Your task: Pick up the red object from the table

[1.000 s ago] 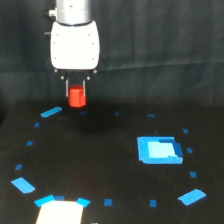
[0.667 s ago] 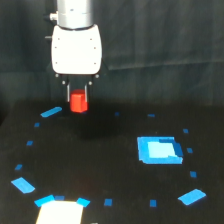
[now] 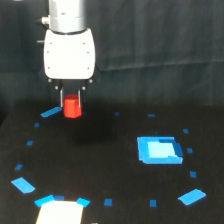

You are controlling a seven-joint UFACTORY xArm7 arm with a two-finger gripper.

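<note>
Exterior view: the red object [image 3: 72, 107] is seen clamped between the 2 narrow jaws of the gripper [image 3: 72, 104], hanging above the black worktop [image 3: 115, 150], apparently lifted clear so the pick can be judged complete.

One red-orange block [image 3: 73, 107]. One white gripper [image 3: 70, 98], with two thin fingers [image 3: 62, 95] showing. One black surface [image 3: 110, 165]. On it, one large bright blue square patch [image 3: 159, 150] and, below and left of that patch, one pale panel [image 3: 59, 212]. Small blue tape marks are scattered around; blur prevents an exact count.
</note>
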